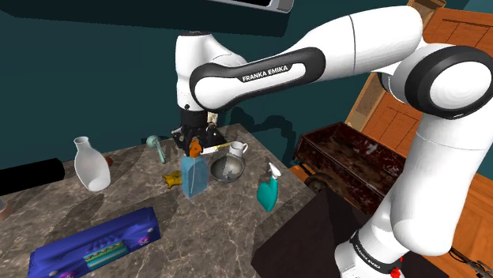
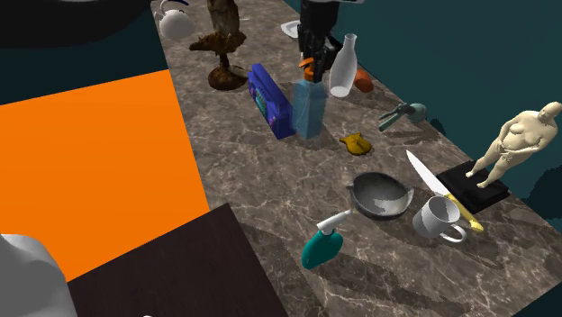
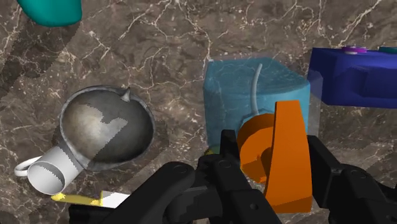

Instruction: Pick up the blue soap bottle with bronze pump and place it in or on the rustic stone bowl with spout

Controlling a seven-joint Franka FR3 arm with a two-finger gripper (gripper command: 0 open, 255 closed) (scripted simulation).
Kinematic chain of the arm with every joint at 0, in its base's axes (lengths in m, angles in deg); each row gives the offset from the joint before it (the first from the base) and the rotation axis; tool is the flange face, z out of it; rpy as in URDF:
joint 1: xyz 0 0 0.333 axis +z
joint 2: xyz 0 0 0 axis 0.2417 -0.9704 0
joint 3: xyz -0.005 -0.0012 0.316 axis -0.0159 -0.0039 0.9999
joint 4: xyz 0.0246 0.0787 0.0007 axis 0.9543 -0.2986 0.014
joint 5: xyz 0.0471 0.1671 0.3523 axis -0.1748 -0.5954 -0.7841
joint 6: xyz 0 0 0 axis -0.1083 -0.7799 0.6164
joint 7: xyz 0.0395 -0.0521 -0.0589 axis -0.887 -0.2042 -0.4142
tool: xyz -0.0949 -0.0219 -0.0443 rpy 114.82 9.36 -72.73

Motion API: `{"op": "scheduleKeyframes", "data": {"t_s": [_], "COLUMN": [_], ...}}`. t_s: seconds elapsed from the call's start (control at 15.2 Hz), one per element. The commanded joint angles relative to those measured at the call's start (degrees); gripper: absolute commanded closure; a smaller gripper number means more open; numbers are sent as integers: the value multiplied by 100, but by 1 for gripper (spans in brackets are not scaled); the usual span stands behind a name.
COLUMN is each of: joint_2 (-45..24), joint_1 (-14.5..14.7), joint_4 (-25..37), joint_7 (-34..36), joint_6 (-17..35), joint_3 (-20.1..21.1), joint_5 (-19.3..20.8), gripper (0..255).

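The translucent blue soap bottle (image 1: 193,175) (image 2: 310,112) (image 3: 254,95) hangs upright above the dark marble counter, and its orange-bronze pump (image 3: 283,156) points up at the hand. My black gripper (image 1: 193,146) (image 2: 311,65) (image 3: 273,159) comes down from above with one finger pressed against each side of the pump. The bottle's base no longer touches the counter. The grey stone bowl with spout (image 1: 227,167) (image 2: 378,196) (image 3: 105,130) lies empty a short way beside the bottle.
Against the bowl are a white mug (image 2: 439,219) (image 3: 48,173) and a yellow-handled knife (image 2: 432,185). A teal spray bottle (image 1: 268,192) (image 2: 322,245) lies near the counter edge. A blue box (image 1: 95,245) (image 2: 270,99), a white vase (image 1: 91,164) and a statue (image 2: 518,140) stand around.
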Motion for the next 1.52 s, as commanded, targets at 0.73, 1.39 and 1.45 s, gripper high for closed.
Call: {"op": "scheduleKeyframes", "data": {"t_s": [0.73,1.39,1.45], "joint_2": [274,-80,-81], "joint_1": [-932,-1516,-1518], "joint_4": [452,1408,1332], "joint_7": [-1549,-2568,-2567], "joint_6": [-651,-1232,-1155], "joint_3": [-494,-870,-872], "joint_5": [-255,-278,-277], "gripper": [255,255,255]}}
